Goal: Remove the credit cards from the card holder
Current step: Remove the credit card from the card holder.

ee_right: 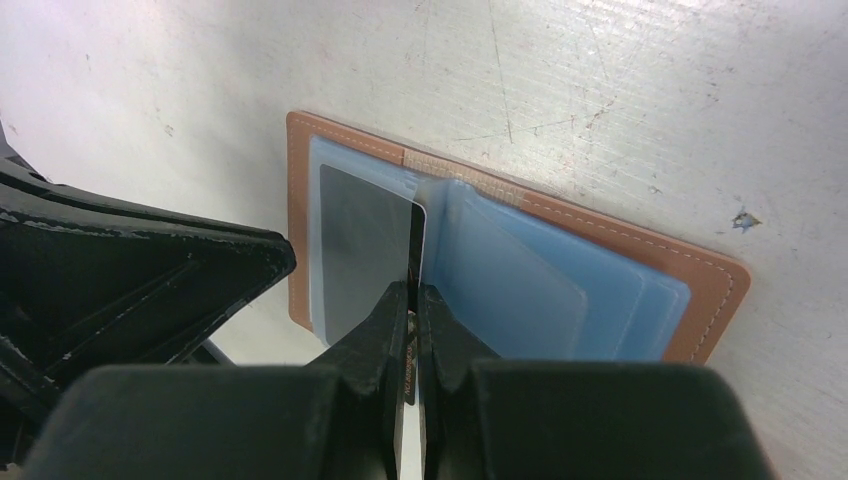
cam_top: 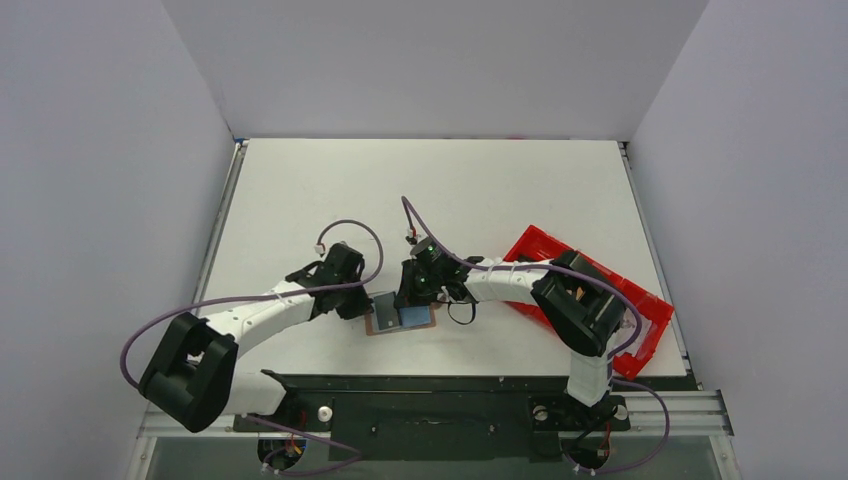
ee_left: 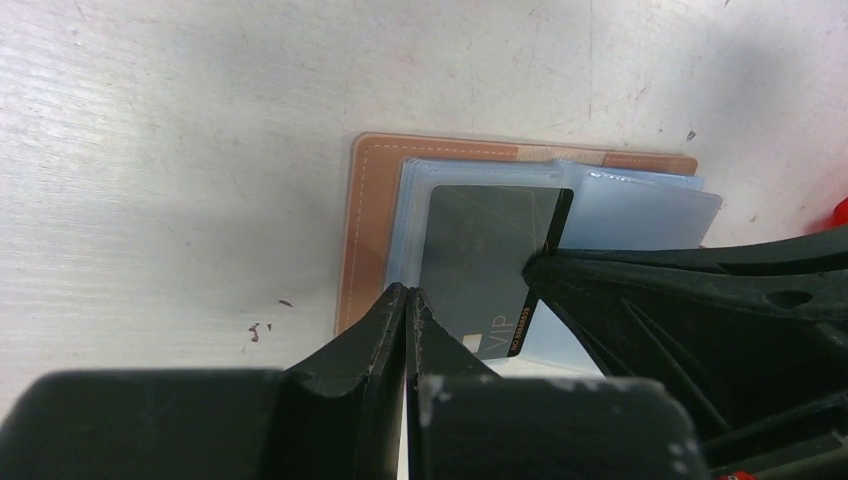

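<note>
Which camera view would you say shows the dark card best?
Left wrist: the dark card faces the lens, its VIP print readable. Right wrist shows it obliquely, its edge in the right gripper. The top view shows only a small grey patch.

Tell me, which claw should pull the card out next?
Right. The right claw is shut on the dark card in the open wallet, so it likely only needs to pull. The left claw is shut at the wallet's rim, gripping no card.
</note>
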Available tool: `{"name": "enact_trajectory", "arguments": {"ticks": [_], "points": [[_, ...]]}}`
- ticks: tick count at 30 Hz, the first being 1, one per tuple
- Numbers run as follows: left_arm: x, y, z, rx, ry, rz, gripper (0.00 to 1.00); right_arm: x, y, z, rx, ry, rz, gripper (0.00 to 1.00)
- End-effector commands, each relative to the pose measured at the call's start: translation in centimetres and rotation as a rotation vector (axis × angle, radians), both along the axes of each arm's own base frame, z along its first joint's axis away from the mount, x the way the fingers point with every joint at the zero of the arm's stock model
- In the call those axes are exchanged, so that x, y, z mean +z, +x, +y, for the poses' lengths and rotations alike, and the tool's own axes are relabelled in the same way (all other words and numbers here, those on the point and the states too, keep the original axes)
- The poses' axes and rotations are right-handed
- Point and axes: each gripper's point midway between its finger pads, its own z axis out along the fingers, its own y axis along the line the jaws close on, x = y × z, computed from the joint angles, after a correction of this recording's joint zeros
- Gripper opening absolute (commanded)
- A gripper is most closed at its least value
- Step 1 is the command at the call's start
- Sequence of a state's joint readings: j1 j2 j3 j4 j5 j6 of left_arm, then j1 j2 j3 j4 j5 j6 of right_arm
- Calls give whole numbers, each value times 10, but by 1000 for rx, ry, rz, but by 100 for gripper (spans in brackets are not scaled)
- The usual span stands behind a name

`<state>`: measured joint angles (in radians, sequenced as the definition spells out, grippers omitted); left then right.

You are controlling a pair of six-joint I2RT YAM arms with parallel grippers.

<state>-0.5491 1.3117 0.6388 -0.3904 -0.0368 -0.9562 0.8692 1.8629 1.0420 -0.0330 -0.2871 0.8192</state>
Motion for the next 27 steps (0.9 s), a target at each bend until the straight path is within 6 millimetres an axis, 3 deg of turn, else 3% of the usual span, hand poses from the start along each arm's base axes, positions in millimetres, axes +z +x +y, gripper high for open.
{"name": "enact_trajectory", "arguments": {"ticks": [1, 11, 27], "points": [[9, 10, -16, -55, -38, -37, 0, -10, 8, -7, -15, -50, -10, 0], [-15, 0, -13, -88, 16, 21, 0, -12, 8, -6, -14, -47, -4, 0], [-69, -40, 26, -124, 340, 236, 0, -4, 23, -22, -60, -23, -21, 0]]}}
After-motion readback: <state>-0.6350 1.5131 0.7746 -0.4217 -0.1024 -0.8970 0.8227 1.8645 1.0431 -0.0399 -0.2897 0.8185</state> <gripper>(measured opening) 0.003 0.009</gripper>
